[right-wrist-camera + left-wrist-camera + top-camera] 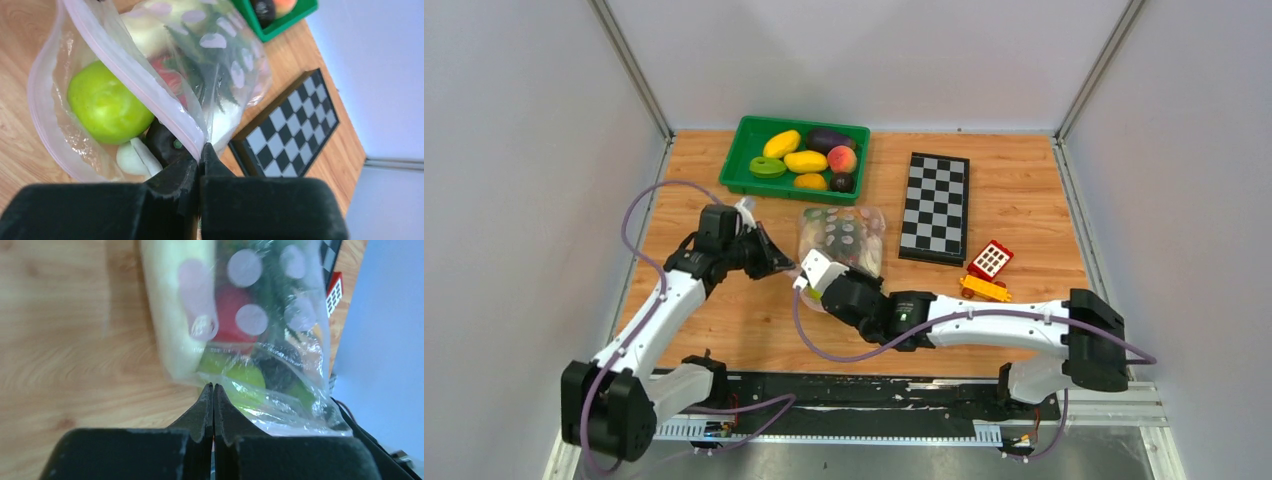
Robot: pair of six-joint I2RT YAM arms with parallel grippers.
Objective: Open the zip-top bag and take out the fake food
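The zip-top bag (844,238) lies mid-table, clear with pale dots. Its pink zip strip (145,85) has come apart, so the mouth gapes toward the arms. My left gripper (213,386) is shut on a clear lip of the bag (280,340) at its left. My right gripper (200,147) is shut on the pink strip of the other lip. The two meet at the bag's near end (809,275). Inside lies the fake food: a green pear (107,102), a red apple (231,310), a long white radish (175,305), a white mushroom (132,157) and a leafy green piece (200,65).
A green tray (742,172) at the back holds yellow fruits, an eggplant and a peach. A folded chessboard (936,205) lies right of the bag. A red-yellow toy block car (989,265) sits near the right arm's forearm.
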